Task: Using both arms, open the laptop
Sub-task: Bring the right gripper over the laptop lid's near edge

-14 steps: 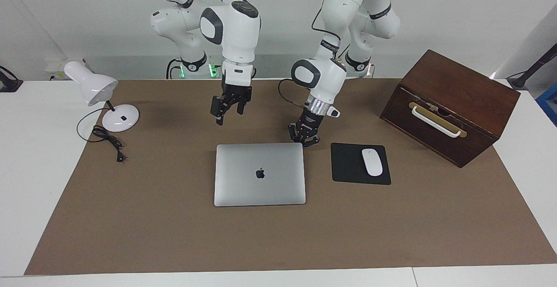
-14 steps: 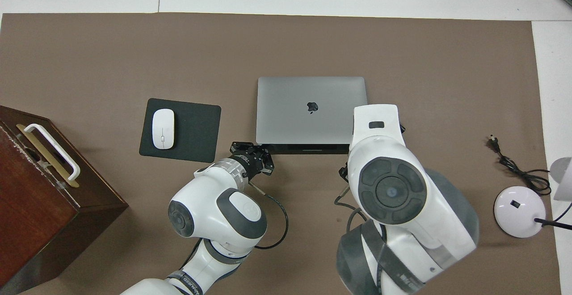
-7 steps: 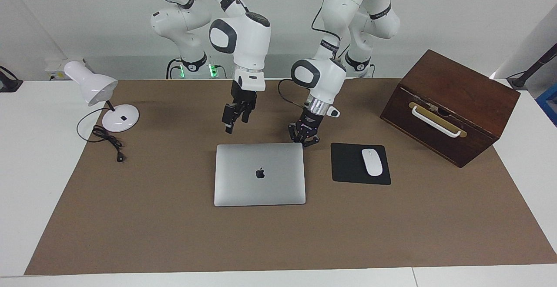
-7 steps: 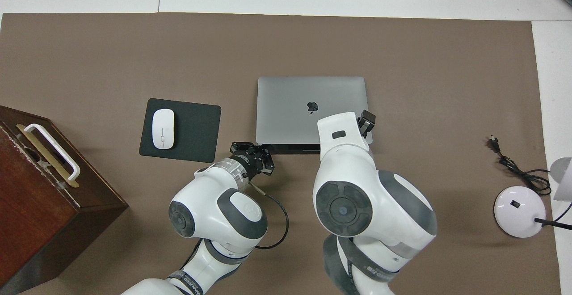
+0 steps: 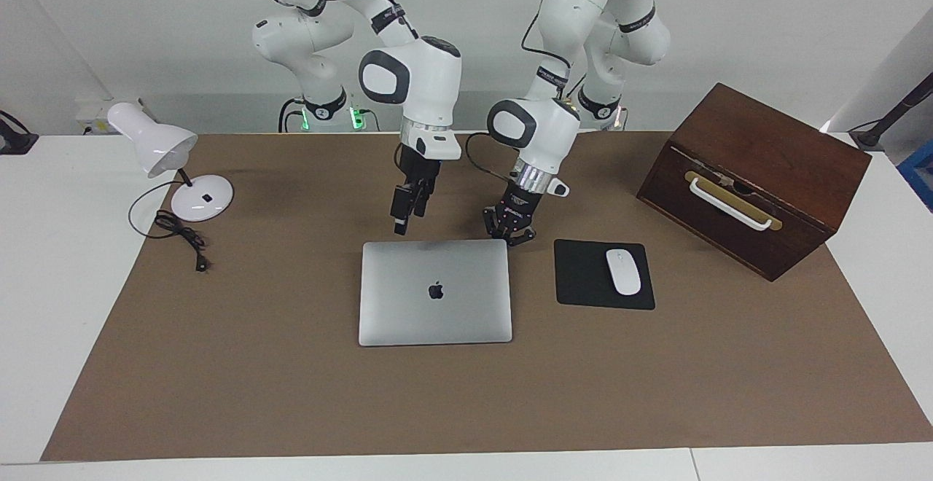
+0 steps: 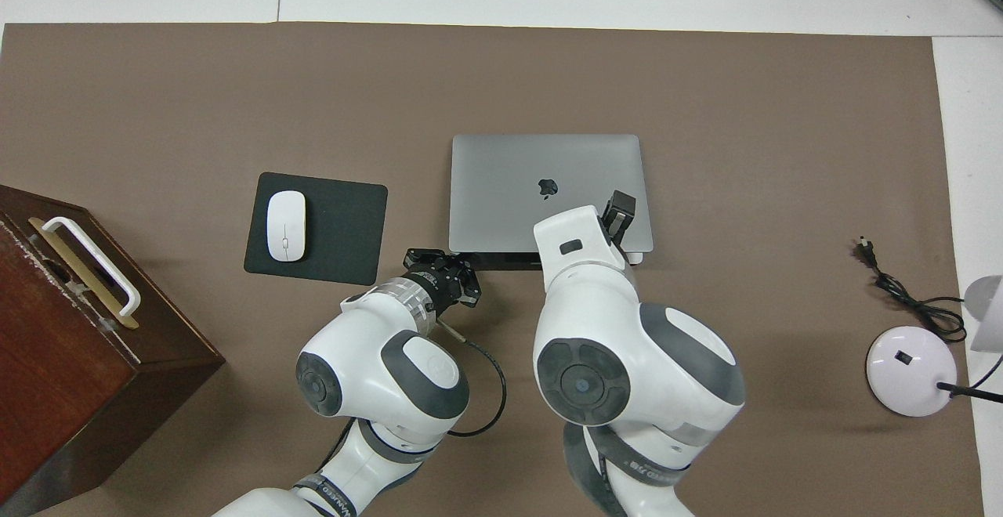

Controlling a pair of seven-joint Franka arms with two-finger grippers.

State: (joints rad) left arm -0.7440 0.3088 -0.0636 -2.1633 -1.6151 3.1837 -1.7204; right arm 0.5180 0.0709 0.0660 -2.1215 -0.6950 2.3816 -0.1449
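The laptop lies partly open in the middle of the brown mat, its dark logo facing up. My left gripper is shut and sits low at the laptop's corner nearest the robots, toward the left arm's end. Whether it touches the corner I cannot tell. My right gripper hangs open in the air over the laptop's robot-side edge, with nothing between its fingers. In the overhead view the right arm covers part of that edge.
A black mouse pad with a white mouse lies beside the laptop toward the left arm's end. A brown wooden box with a white handle stands past it. A white desk lamp and its cord are at the right arm's end.
The right gripper has come down and swung toward the laptop's robot-side edge, turning as it went. The left gripper and the laptop have not moved.
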